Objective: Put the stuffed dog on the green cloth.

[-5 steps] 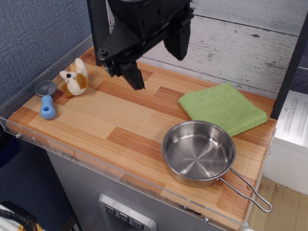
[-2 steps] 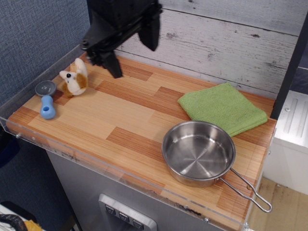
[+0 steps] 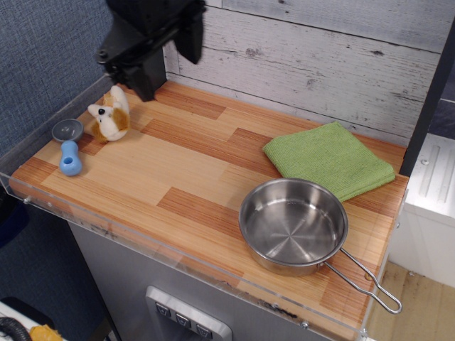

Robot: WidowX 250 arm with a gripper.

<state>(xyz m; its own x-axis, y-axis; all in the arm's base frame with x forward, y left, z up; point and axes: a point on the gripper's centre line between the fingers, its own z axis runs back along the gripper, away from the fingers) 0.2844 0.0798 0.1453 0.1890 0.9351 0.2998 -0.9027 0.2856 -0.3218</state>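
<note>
The stuffed dog, white and orange-brown, sits at the far left of the wooden counter near the back. The green cloth lies flat at the back right, with nothing on it. My black gripper hangs above the back left of the counter, just up and to the right of the dog and not touching it. Its two fingers are spread apart and hold nothing.
A steel pan with a wire handle stands at the front right, just in front of the cloth. A blue-handled grey scoop lies left of the dog. A clear rim edges the counter's front and left. A plank wall stands behind.
My gripper has moved left across the back of the counter, from near the middle to just above and right of the dog. It stays open. Nothing else has moved.
</note>
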